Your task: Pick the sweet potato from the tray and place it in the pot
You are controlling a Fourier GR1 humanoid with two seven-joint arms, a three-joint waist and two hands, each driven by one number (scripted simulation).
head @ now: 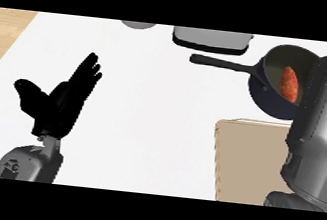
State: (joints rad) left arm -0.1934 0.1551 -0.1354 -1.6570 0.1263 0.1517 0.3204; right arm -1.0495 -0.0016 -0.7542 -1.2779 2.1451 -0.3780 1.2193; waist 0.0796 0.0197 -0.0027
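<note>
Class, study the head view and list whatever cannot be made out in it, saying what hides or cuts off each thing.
- Right hand: hidden; only the grey right forearm shows, so its fingers cannot be judged.
- Dark round pot with the orange sweet potato in it: its right side is covered by that forearm.
- Tan flat tray: its right part lies behind the forearm.
- Grey round object and white box-shaped object: cut off by the top edge.

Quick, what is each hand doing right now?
Left hand: open, fingers straight, holding nothing.
Right hand: not visible; only its forearm shows, so it cannot be told.
</note>
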